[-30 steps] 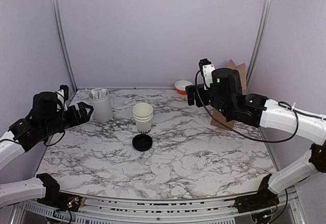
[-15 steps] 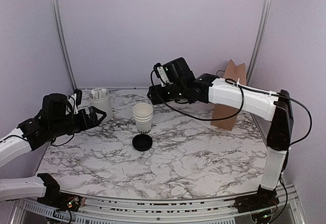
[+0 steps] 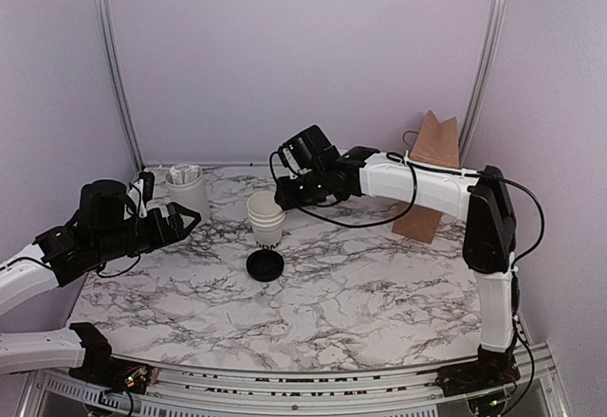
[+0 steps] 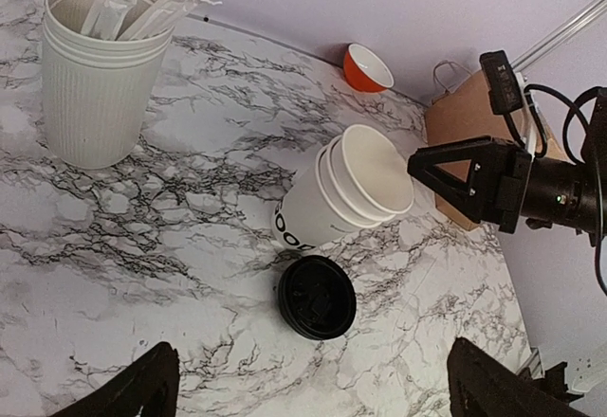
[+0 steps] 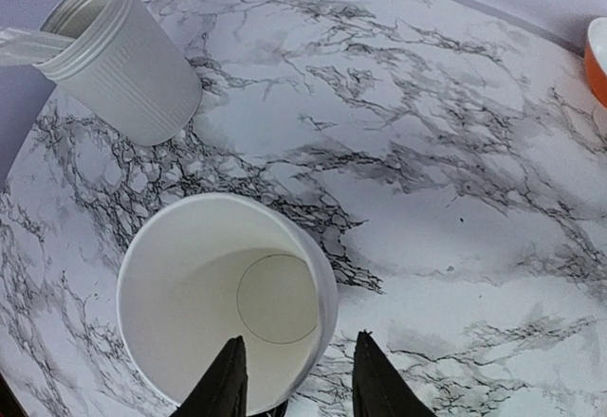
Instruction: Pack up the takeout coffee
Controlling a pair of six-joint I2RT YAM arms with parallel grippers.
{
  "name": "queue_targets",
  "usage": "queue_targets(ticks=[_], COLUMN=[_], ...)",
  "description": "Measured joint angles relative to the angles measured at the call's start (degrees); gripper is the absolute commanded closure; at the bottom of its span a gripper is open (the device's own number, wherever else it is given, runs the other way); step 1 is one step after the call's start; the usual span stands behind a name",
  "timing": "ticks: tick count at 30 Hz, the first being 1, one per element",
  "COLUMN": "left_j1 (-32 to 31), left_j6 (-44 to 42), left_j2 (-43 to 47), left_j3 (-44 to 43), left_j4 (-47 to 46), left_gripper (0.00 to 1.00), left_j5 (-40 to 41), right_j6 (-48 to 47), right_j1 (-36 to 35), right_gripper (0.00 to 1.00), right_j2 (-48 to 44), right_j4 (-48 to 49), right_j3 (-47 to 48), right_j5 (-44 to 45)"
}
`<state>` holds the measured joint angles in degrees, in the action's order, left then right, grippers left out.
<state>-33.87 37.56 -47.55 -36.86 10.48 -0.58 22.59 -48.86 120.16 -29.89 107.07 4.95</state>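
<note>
Lilac walls close in a marble table. Near its middle stands a stack of nested white cups with dark lettering low on its side, and a black lid lies flat on the table just in front of it, apart from it. The right gripper hangs over the top cup. Its fingers are parted, one over the cup's inside and the other outside the rim, with a gap wider than the cup wall, so nothing is grasped. The left gripper hovers left of the stack with its jaws spread wide and empty. A ribbed holder with packets stands at the left rear, a brown bag at the right rear and an orange bowl by the back wall.
</note>
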Motion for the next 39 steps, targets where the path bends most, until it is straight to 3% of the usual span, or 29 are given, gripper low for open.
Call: queue_targets(ticks=[6, 22, 39], left_j1=[-0.02, -0.07, -0.07], left_j6=[0.39, 0.63, 0.59], left_j2=[-0.52, -0.92, -4.04], left_j3=[0.0, 0.31, 0.44], left_j4=[-0.11, -0.37, -1.66], left_gripper=[0.01, 0.01, 0.01], left_j5=[0.2, 0.63, 0.61], right_j6=[0.42, 1.25, 1.25], right_j1=[0.02, 0.02, 0.02], right_gripper=[0.7, 1.0, 1.0], right_j2=[2.34, 4.9, 4.9], right_j4=[-0.31, -2.27, -4.92], right_j3=[1.92, 5.31, 10.91], right_j5=[-0.76, 0.72, 1.6])
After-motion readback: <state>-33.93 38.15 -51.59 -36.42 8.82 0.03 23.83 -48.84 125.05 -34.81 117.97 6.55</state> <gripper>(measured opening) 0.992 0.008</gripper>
